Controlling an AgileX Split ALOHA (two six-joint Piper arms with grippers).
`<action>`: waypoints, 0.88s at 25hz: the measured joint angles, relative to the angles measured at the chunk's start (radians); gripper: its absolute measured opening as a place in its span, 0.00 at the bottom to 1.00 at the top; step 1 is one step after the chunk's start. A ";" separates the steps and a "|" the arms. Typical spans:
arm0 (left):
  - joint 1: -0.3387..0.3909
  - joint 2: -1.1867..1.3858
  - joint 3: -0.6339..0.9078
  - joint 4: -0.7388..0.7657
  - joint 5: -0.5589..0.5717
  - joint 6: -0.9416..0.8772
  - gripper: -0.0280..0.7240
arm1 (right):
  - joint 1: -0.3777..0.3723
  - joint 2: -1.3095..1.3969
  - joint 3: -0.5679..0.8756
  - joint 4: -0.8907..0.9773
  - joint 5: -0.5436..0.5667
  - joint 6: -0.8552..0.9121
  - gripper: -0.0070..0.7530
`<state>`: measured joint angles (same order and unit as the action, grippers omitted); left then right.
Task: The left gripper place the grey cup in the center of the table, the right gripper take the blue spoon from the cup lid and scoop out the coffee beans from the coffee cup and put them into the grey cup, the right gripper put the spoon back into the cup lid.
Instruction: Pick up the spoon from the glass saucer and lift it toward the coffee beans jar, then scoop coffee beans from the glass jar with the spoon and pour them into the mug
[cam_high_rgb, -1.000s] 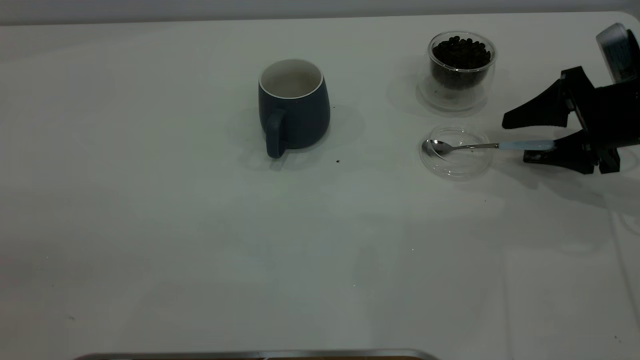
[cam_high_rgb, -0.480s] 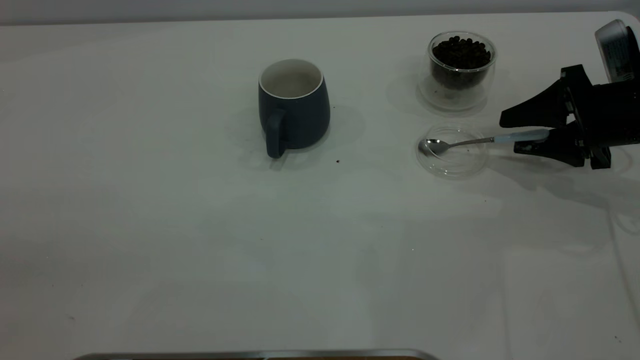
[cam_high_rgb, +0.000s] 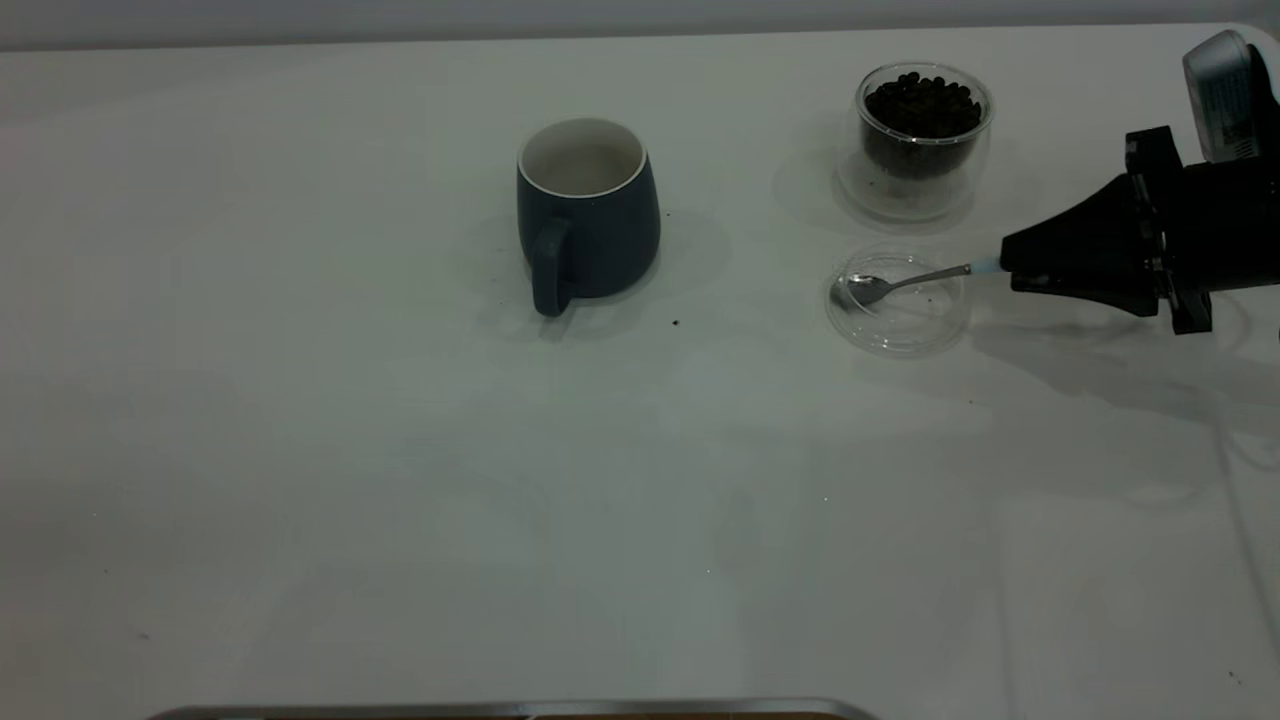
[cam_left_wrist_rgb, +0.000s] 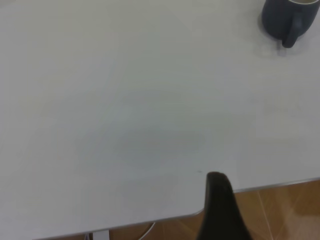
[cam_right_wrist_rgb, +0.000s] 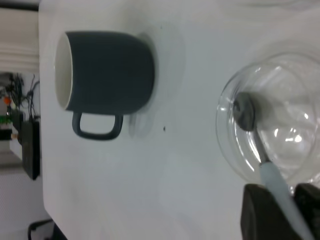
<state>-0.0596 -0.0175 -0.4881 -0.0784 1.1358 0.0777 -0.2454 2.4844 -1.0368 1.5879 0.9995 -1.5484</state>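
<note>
The grey cup (cam_high_rgb: 588, 215) stands upright near the table's middle, handle toward the front; it also shows in the left wrist view (cam_left_wrist_rgb: 291, 19) and the right wrist view (cam_right_wrist_rgb: 107, 75). The coffee cup (cam_high_rgb: 922, 135) with coffee beans (cam_high_rgb: 922, 103) stands at the back right. The cup lid (cam_high_rgb: 897, 303) lies in front of it. The blue spoon (cam_high_rgb: 905, 283) has its bowl over the lid, handle raised. My right gripper (cam_high_rgb: 1012, 262) is shut on the spoon's pale handle (cam_right_wrist_rgb: 277, 187). The left gripper shows only one finger (cam_left_wrist_rgb: 220, 210), near the table's front edge.
The white table (cam_high_rgb: 400, 480) has a few dark specks, one (cam_high_rgb: 676, 323) just in front of the grey cup. A metal strip (cam_high_rgb: 500, 709) runs along the front edge. Wooden floor (cam_left_wrist_rgb: 290, 210) shows beyond the table edge in the left wrist view.
The right gripper closed on the spoon's handle and lifted it slightly; the spoon and the lid shifted a little to the left. The cups did not move.
</note>
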 joint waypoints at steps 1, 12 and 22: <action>0.000 0.000 0.000 0.000 0.000 0.000 0.78 | 0.000 -0.004 0.000 -0.012 -0.002 0.000 0.16; 0.000 0.000 0.000 0.000 0.000 0.000 0.78 | 0.000 -0.203 -0.001 -0.208 0.000 0.114 0.14; 0.000 0.000 0.000 0.000 0.000 -0.002 0.78 | 0.046 -0.403 -0.001 -0.051 -0.268 0.002 0.14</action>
<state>-0.0596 -0.0175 -0.4881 -0.0784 1.1358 0.0755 -0.1990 2.0813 -1.0375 1.5372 0.7319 -1.5469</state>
